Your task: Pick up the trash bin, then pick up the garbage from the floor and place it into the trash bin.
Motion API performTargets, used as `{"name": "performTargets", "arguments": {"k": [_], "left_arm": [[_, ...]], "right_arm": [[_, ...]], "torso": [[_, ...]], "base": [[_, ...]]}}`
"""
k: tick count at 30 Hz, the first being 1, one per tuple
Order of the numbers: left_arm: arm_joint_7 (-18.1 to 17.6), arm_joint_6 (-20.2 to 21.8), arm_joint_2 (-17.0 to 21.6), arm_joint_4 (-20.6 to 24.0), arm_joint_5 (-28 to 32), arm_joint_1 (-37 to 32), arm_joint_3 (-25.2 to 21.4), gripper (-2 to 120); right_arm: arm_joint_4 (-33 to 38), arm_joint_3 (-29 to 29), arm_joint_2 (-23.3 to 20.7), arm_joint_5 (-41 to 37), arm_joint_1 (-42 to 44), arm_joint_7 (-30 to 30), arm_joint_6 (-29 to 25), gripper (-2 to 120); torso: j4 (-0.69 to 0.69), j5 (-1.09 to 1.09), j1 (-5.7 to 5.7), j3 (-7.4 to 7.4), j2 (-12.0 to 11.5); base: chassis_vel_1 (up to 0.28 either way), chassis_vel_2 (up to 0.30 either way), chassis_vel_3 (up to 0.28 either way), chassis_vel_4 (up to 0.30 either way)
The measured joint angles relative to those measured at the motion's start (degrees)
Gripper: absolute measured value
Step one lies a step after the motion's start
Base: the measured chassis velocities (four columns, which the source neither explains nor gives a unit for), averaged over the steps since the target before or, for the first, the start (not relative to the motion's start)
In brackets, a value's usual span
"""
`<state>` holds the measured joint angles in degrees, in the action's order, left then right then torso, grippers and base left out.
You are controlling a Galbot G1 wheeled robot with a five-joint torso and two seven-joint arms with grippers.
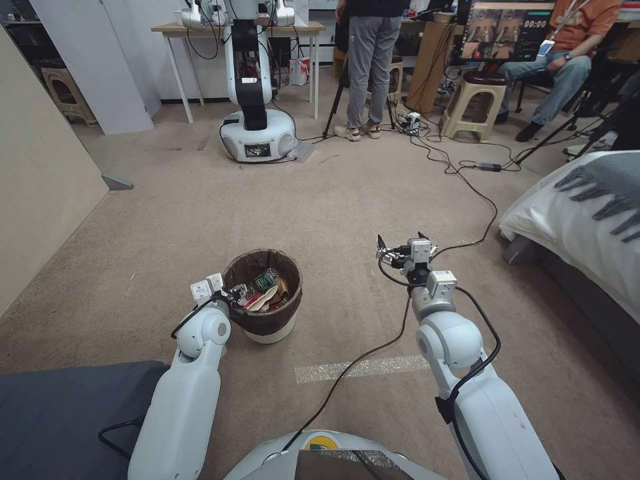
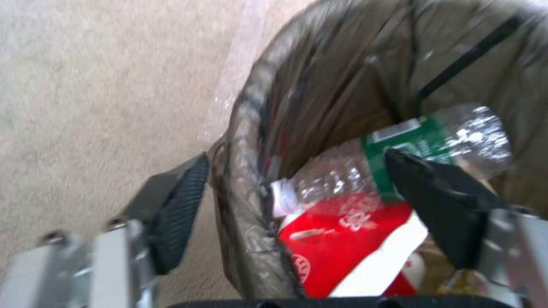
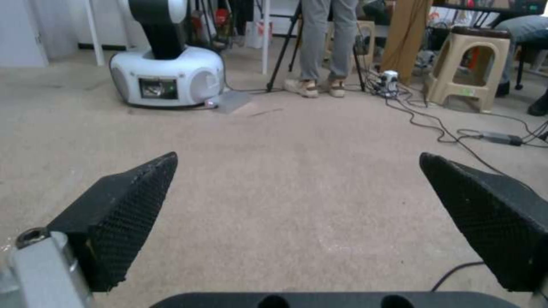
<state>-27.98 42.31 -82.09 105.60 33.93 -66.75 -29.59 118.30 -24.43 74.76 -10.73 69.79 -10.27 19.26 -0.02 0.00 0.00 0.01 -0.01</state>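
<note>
Left gripper [image 2: 294, 179] straddling trash bin [image 1: 267, 323] rim, garbage [image 2: 342, 239] partly hidden

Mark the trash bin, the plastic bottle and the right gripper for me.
trash bin [image 1: 270, 330]: head view, white lower wall below the bag.
plastic bottle [image 2: 419, 141]: left wrist view, its green label.
right gripper [image 3: 297, 205]: right wrist view, open gap midway between fingertips.

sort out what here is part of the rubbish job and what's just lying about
Job things:
- trash bin, left gripper astride its rim
- bottle, red-and-white cup, both in the bin
- right gripper, jaws open over bare carpet

Just about:
- other robot
- stool
- floor cables
- bed
</note>
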Motion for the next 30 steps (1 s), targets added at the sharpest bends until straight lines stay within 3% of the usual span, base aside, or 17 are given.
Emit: {"name": "performTargets", "arguments": {"k": [2, 3, 5, 6, 18, 19, 23, 25, 28, 30], "left_arm": [[0.0, 0.0, 0.0, 0.1, 0.0, 0.0, 0.0, 75], [0.0, 0.0, 0.0, 0.6, 0.0, -0.1, -0.1, 86], [0.0, 0.0, 0.0, 0.6, 0.0, -0.1, -0.1, 86], [0.0, 0.0, 0.0, 1.0, 0.0, -0.1, -0.1, 97], [0.0, 0.0, -0.1, 4.8, 0.6, -0.4, -0.3, 100], [0.0, -0.1, -0.1, 7.8, 1.3, -0.7, -0.4, 100], [0.1, -0.1, 0.0, 10.8, 2.1, -1.1, -0.4, 100], [1.6, -0.1, 0.3, 13.5, 1.5, -1.7, -0.5, 100], [2.5, -0.4, 0.5, 14.1, 0.4, -2.0, -0.6, 100], [9.7, -6.4, 1.3, 16.8, -7.3, -4.5, -0.7, 100]], "right_arm": [[0.0, 0.0, 0.0, 0.0, 0.0, 0.0, 0.0, 100], [0.1, 0.0, 0.0, 0.0, 0.1, 0.0, 0.0, 100], [0.1, 0.0, 0.0, 0.0, 0.1, 0.0, 0.0, 100], [0.1, 0.0, 0.0, 0.1, 0.1, 0.0, 0.0, 100], [0.4, 0.0, 0.0, 0.3, 0.4, 0.2, 0.0, 100], [0.8, -0.1, 0.1, 0.4, 0.8, 0.2, 0.0, 100], [1.1, -0.4, 0.0, 0.5, 1.3, 0.2, 0.0, 100], [1.5, -0.8, 0.0, 0.7, 1.7, 0.3, 0.0, 100], [1.7, -0.8, 0.0, 0.8, 1.8, 0.3, 0.0, 100], [2.2, -1.3, 0.2, 1.9, 3.0, 1.2, -2.3, 100]], "torso": [[0.00, 0.00, 0.00, 0.00, 0.0], [0.00, 0.01, 0.00, 0.00, 0.0], [0.00, 0.01, 0.00, 0.00, 0.0], [0.01, 0.00, 0.00, 0.00, 0.0], [0.01, 0.00, 0.00, -0.01, 0.0], [0.01, 0.00, 0.00, -0.01, 0.0], [0.02, 0.00, 0.00, -0.01, 0.0], [0.02, 0.00, 0.00, -0.02, 0.0], [0.02, 0.00, 0.00, -0.02, 0.0], [0.01, 0.04, 0.00, -0.02, 0.0]], "base": [[0.000, 0.000, 0.000, 0.000], [0.000, 0.000, 0.000, 0.000], [0.000, 0.000, 0.000, 0.000], [0.000, 0.000, 0.000, 0.000], [0.000, 0.000, 0.000, 0.000], [0.000, 0.000, 0.000, 0.000], [0.000, 0.000, 0.000, 0.000], [0.000, 0.000, 0.000, 0.000], [0.000, 0.000, 0.000, 0.000], [0.000, 0.000, 0.000, 0.000]]}}
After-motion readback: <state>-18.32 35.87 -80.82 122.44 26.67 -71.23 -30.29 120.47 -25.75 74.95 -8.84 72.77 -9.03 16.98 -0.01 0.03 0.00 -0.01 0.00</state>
